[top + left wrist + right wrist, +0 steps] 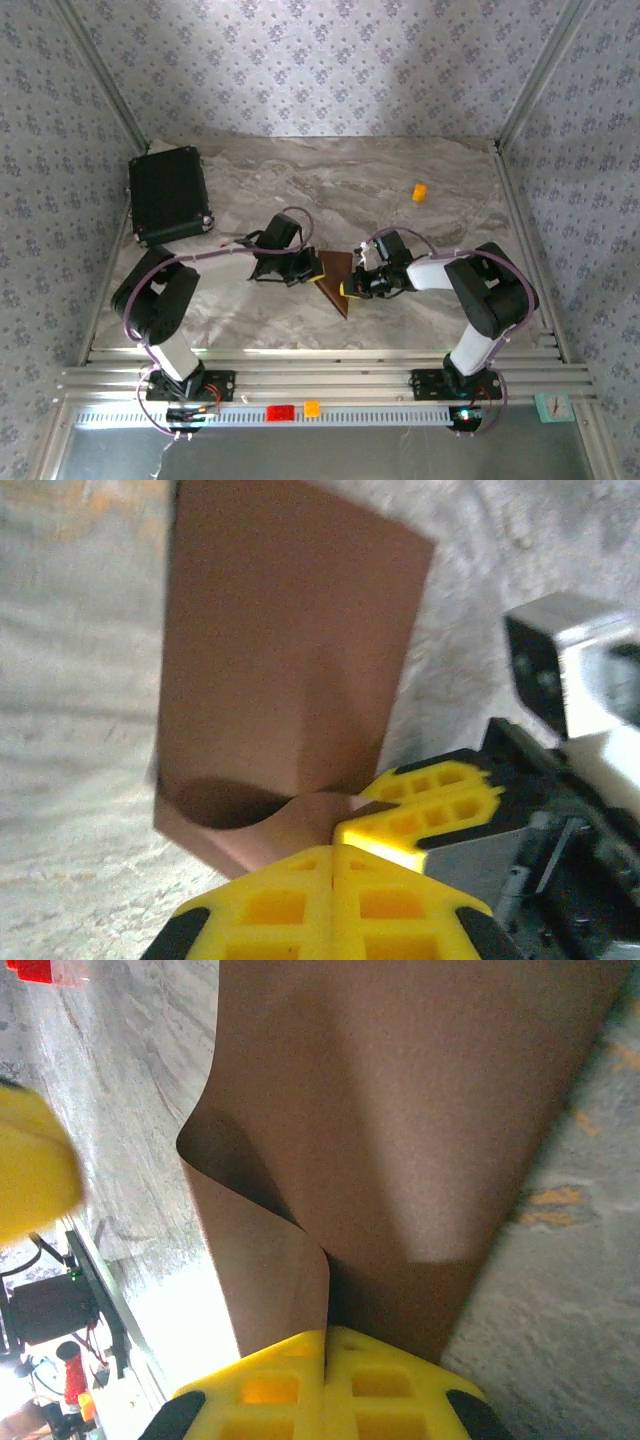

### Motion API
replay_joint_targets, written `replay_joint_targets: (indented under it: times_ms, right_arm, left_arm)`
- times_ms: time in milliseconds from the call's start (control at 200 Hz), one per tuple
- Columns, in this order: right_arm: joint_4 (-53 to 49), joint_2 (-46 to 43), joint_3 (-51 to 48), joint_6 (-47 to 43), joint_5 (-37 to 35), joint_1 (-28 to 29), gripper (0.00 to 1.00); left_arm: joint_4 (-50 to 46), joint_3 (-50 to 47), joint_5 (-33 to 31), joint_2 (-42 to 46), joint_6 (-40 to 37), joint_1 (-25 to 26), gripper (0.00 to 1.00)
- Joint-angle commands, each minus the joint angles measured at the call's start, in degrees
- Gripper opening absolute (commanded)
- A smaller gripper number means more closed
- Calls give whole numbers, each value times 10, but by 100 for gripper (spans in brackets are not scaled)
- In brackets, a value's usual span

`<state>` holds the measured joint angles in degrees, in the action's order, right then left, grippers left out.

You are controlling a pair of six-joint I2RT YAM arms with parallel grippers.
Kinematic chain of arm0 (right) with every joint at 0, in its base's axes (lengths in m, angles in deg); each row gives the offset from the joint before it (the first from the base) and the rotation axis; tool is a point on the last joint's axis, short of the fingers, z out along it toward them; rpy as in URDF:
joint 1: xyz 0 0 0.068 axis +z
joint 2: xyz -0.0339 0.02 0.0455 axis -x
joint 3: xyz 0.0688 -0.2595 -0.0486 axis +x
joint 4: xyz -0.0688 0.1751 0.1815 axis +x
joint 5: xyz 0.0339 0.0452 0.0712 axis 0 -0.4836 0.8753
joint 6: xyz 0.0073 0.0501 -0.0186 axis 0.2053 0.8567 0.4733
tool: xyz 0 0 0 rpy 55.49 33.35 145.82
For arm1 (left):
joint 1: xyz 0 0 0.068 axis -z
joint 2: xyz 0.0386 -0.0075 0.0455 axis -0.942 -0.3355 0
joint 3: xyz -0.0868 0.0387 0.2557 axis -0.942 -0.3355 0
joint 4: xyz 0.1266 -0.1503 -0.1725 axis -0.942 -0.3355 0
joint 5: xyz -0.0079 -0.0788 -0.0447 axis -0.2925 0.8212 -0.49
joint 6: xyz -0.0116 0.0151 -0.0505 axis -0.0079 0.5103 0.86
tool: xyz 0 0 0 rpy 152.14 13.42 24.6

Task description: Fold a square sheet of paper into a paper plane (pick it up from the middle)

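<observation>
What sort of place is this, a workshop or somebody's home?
Probably a robot test booth, not a home. A marble-look table is boxed in by wallpapered panels on metal posts. Two robot arms, the left arm and the right arm, are bolted to a metal rail and handle brown paper.

One sheet of paper [335, 282] was there, one black case [168, 195], two red blocks [281, 412], and two orange blocks: the table block [420, 191] and the rail block [312, 408]. Two grippers showed: left gripper [333, 852], right gripper [325, 1338].
</observation>
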<state>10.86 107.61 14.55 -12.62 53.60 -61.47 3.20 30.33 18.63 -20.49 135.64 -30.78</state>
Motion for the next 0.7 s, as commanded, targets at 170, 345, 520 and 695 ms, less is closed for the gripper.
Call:
replay_joint_targets:
  times_ms: [170, 345, 520, 695]
  right_arm:
    - [-7, 22, -16, 0, -26, 9, 0]
    - [-8, 24, -15, -2, -25, 9, 0]
    - [-8, 22, -15, -1, -24, 10, 0]
    - [-8, 23, -16, -1, -25, 10, 0]
  left_arm:
    - [161, -42, 23, -15, 107, 26, 3]
    - [161, -34, 22, -36, 108, 32, 4]
    - [116, -33, 8, -55, 99, 34, 4]
    - [49, -40, -21, -58, 71, 36, 3]
